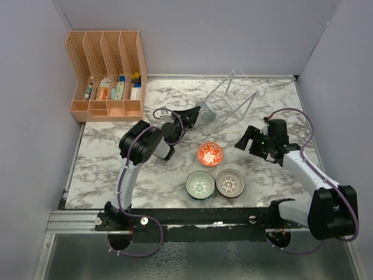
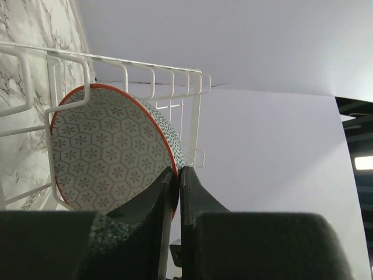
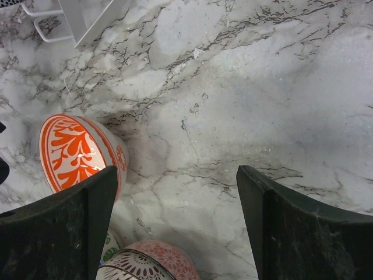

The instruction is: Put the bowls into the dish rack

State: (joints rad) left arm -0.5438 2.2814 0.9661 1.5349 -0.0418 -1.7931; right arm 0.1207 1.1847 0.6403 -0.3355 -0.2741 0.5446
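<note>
My left gripper [image 1: 197, 114] is shut on the rim of a bowl [image 2: 105, 151] with an orange rim, a pale hexagon-patterned inside and a teal speckled outside. It holds the bowl on edge among the wires of the white dish rack [image 2: 151, 76]. The rack [image 1: 232, 100] lies at the back middle of the table. A red bowl [image 1: 210, 154], a teal-green bowl [image 1: 200, 185] and a brown-grey bowl [image 1: 230, 182] sit on the table in front of the rack. My right gripper [image 1: 245, 140] is open and empty, just right of the red bowl [image 3: 73, 149].
An orange slotted organizer [image 1: 108, 76] with small items stands at the back left. Grey walls close in the table on three sides. In the right wrist view [image 3: 178, 175] a rack corner [image 3: 76, 17] shows at the top left and the brown-grey bowl [image 3: 145, 265] at the bottom.
</note>
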